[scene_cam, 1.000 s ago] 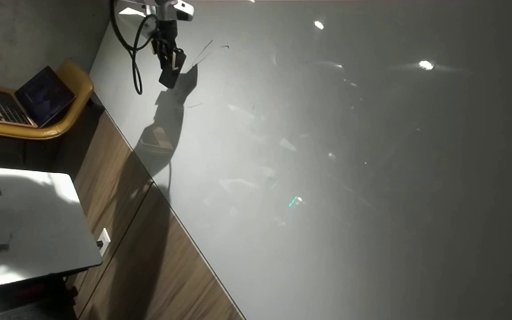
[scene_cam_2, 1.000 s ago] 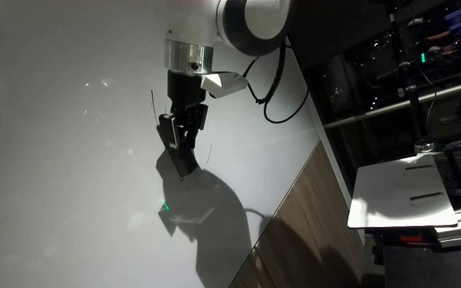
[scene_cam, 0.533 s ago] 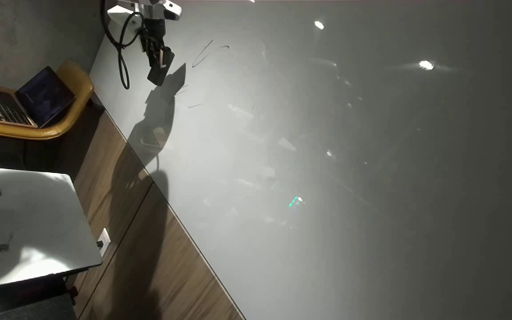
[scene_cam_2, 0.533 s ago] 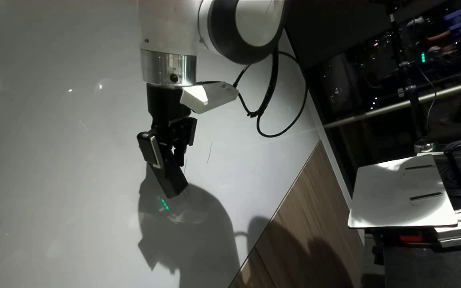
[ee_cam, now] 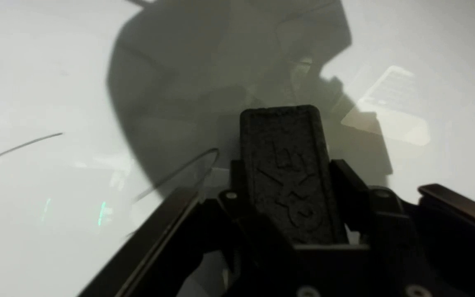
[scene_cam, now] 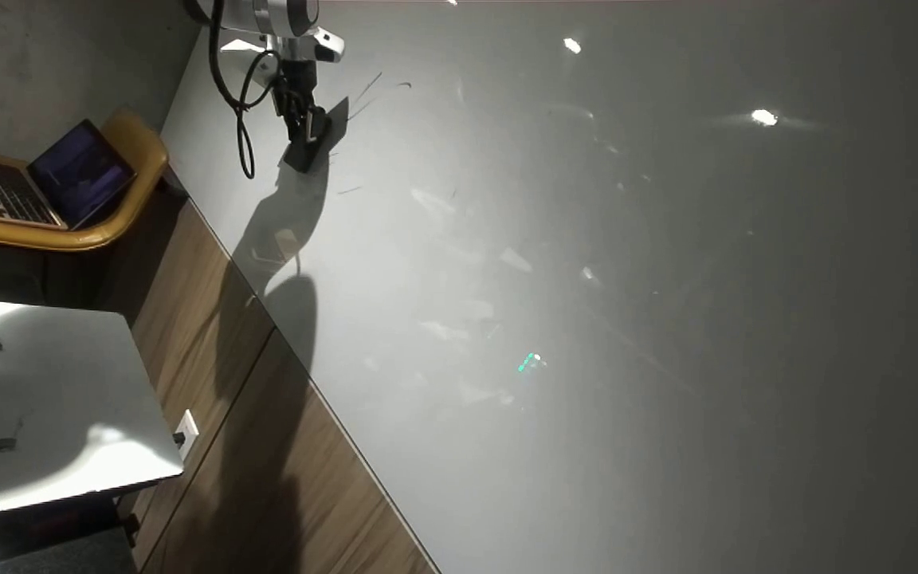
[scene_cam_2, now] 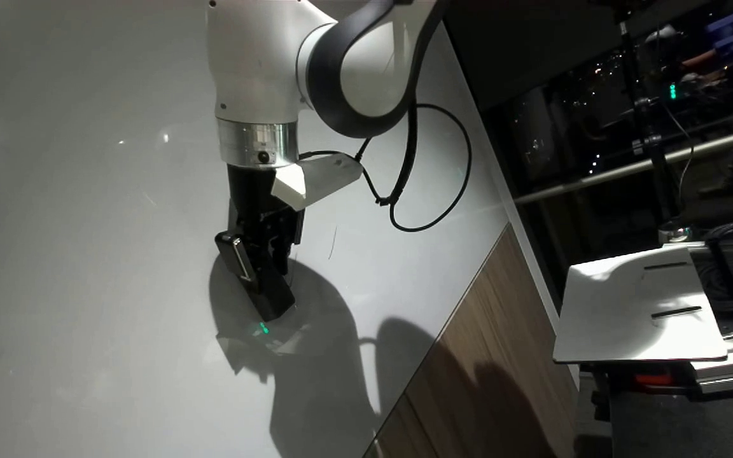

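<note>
My gripper (ee_cam: pixel 289 175) is shut on a dark rectangular block (ee_cam: pixel 283 132), with its fingers (ee_cam: pixel 346 181) pressed to the two long sides. The block's face carries thin scratched or drawn lines. In both exterior views the block (scene_cam_2: pixel 271 296) points down from the gripper (scene_cam: pixel 309 131) at a tilt, close over a glossy white board (scene_cam: pixel 666 438). Whether it touches the board I cannot tell. Thin dark strokes mark the board: a curved stroke (ee_cam: pixel 19 147) and a hooked stroke (ee_cam: pixel 179 169) beside the gripper, and a short stroke (scene_cam_2: pixel 333 243) in an exterior view.
A wood panel (scene_cam: pixel 347 478) borders the board. Past it stand a yellow chair (scene_cam: pixel 154 151) with an open laptop (scene_cam: pixel 80 175) and a grey plate-like table (scene_cam_2: pixel 634 318). A black cable (scene_cam_2: pixel 468 159) loops off the arm. The arm's shadow falls across board and panel.
The arm swung sideways, then partly back in an exterior view, with the block in its grip throughout. The block and its shadow have come closer together on the board.
</note>
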Robot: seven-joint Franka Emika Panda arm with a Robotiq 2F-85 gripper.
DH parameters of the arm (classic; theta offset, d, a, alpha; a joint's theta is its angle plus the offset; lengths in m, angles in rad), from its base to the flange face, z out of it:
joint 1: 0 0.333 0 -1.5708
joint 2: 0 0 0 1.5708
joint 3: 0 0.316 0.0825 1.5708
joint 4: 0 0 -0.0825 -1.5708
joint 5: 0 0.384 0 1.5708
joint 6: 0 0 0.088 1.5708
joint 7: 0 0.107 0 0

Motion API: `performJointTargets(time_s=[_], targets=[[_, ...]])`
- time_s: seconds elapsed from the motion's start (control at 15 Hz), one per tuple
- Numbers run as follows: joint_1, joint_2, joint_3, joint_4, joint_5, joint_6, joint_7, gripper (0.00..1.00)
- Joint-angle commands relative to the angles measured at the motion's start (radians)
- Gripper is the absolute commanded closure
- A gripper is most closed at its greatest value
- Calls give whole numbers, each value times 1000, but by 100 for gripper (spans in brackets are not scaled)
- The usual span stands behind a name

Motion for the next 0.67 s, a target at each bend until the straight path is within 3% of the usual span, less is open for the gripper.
performJointTargets(time_s=[0.0, 0.6], targets=[[11, 26, -93, 32, -63, 2, -18, 72], [-63, -79, -199, -124, -128, 16, -9, 72]])
